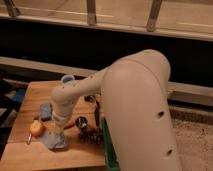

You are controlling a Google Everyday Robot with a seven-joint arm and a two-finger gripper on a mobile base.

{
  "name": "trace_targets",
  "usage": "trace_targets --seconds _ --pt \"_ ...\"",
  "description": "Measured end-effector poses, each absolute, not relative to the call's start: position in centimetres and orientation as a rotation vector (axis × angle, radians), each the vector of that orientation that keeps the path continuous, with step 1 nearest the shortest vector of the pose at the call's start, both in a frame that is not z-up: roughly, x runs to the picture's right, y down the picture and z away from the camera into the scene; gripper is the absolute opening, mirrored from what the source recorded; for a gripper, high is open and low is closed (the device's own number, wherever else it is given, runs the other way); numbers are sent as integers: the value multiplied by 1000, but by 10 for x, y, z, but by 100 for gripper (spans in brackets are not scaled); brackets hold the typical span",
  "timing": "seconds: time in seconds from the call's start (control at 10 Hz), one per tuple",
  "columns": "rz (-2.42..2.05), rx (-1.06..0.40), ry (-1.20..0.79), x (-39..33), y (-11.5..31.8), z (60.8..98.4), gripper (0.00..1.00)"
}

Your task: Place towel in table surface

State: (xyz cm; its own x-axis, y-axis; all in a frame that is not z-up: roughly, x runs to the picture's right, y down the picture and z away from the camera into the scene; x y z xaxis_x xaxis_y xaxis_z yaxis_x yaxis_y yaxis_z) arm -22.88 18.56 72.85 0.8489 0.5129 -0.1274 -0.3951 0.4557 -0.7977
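**Grey-blue towel (54, 141) at the bench (35, 95), fingers closed**

Pale cloth hangs crumpled over the light wooden planks near the front left of the bench. From my seat it looks to be hanging rather than resting on the wood. I see the gripper (56, 129) right above it, at the end of the white arm (75, 92), at the cloth's upper edge. The fingers are closed. Whether a fold of the towel is pinched between them I cannot tell, since the wrist hides that spot. An orange fruit (36, 127) sits just left of the towel, and a darker blue block (46, 111) lies behind it. A blue cup (67, 79) stands farther back. Right of the gripper I make out a dark round object (81, 121) and a spiky brown clump (92, 135), beside the green tray (106, 145) at the bench's right edge.
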Motion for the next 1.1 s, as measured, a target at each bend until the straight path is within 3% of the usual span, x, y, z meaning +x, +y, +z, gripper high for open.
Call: trace_targets --seconds 0.3,0.6,0.8,1.1 --pt "599 -847 -190 -212 124 705 0" --pt "658 -764 -238 -184 66 710 0" --pt "660 -748 -237 -177 55 714 0" --pt "561 -805 -164 -180 87 719 0"
